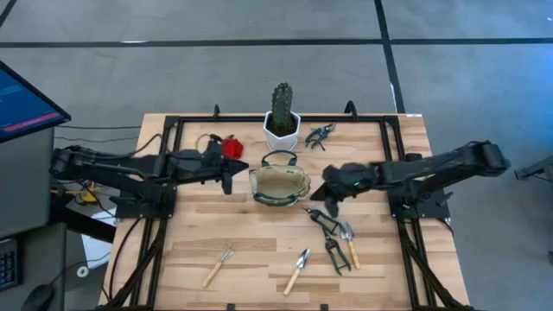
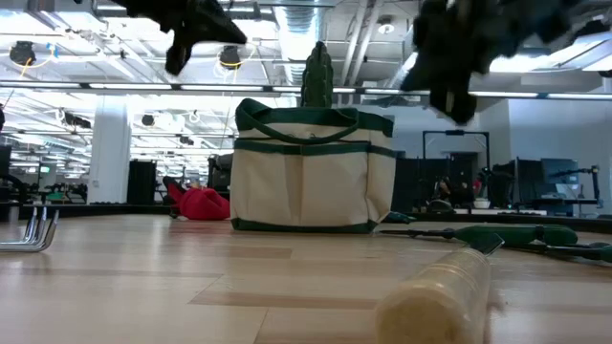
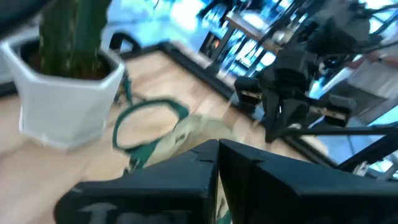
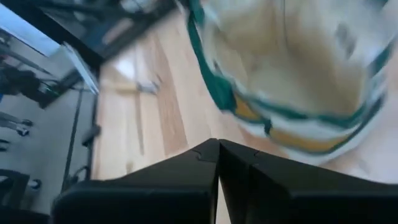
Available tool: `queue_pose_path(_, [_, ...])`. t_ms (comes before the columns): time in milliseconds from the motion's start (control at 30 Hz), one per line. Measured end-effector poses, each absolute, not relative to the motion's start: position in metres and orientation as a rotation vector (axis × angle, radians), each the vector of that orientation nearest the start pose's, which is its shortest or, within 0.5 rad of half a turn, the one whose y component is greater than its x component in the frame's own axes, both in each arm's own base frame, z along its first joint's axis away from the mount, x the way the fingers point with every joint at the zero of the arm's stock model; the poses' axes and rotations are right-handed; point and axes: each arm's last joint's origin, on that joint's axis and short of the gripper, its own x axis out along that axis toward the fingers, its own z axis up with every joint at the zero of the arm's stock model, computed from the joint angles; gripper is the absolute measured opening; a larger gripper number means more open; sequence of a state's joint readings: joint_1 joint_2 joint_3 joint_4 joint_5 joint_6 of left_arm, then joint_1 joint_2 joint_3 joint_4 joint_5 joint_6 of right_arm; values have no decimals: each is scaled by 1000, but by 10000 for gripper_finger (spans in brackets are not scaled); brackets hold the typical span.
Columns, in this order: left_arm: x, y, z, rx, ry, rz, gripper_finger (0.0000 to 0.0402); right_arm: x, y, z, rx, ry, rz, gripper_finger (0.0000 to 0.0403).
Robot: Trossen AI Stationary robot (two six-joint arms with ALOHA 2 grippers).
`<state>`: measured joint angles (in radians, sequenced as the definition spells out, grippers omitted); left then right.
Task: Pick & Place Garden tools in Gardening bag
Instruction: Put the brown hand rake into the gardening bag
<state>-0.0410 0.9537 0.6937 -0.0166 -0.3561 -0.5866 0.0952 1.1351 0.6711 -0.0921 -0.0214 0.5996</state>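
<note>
While the gardening bag [image 1: 280, 185] sits mid-frame, left gripper [image 1: 230, 179] and right gripper [image 1: 326, 195] flank it, fingers pressed together, empty.

Two dark robot arms reached inward from opposite sides toward the gardening bag [image 1: 280, 186], both raised above the tabletop. The left tool [image 1: 228, 177] hung just beside the bag's left side, its two fingers pressed together and holding nothing. The right tool [image 1: 332, 198] hung just beside the bag's right side, fingers likewise closed and empty.
</note>
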Motion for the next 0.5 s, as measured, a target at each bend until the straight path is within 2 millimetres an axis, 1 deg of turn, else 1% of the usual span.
queue_pose_path(100, [200, 2, 298, -495, 127, 364, 1, 218, 20, 260, 512, 472, -58, 0])
queue_pose_path(233, [189, 1, 308, -466, 91, 305, 1, 197, 19, 283, 484, 350, -42, 0])
queue_pose_path(367, [182, -2, 314, -452, 88, 193, 1, 184, 20, 296, 490, 279, -9, 0])
queue_pose_path(500, [180, -5, 316, -459, 102, 70, 1, 179, 23, 300, 490, 260, 16, 0])
